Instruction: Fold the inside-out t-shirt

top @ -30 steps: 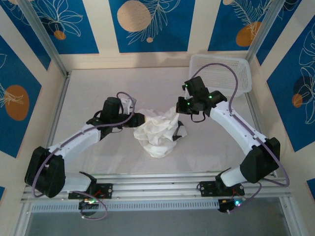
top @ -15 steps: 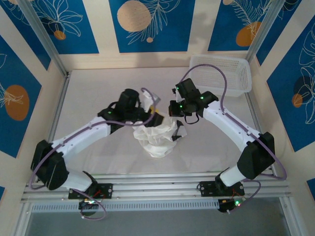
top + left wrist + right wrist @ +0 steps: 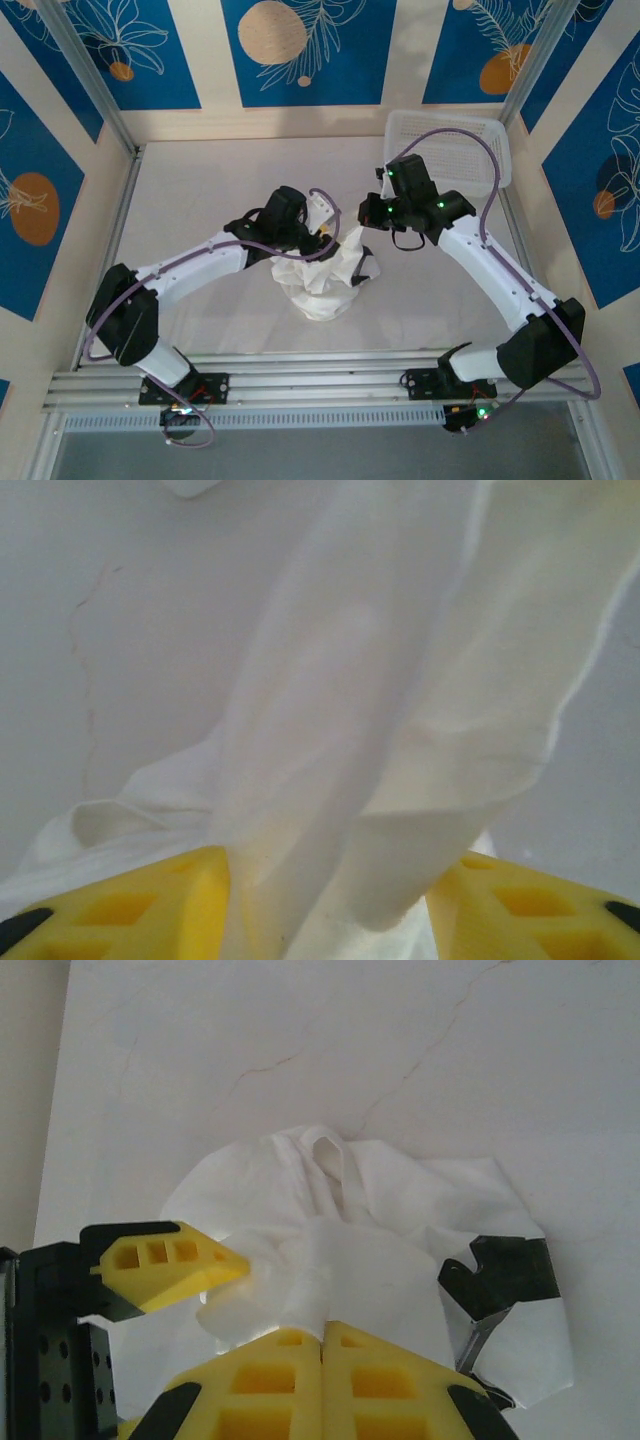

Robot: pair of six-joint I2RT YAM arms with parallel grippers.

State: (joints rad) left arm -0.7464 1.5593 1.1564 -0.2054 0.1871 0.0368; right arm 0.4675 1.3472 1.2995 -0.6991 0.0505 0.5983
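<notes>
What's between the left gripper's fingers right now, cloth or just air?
Cloth: a loose fold of the t-shirt runs between the yellow fingers of the left gripper, which stand apart. The left wrist view shows it.

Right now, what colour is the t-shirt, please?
The t-shirt is white, clearest in the right wrist view.

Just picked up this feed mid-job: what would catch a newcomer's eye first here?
The crumpled white t-shirt bunched at the middle of the table, with both arms reaching in to it. The right gripper is shut on a fold of it, while the left gripper has its yellow fingers apart with cloth between them. A white mesh basket sits at the far right corner.
</notes>
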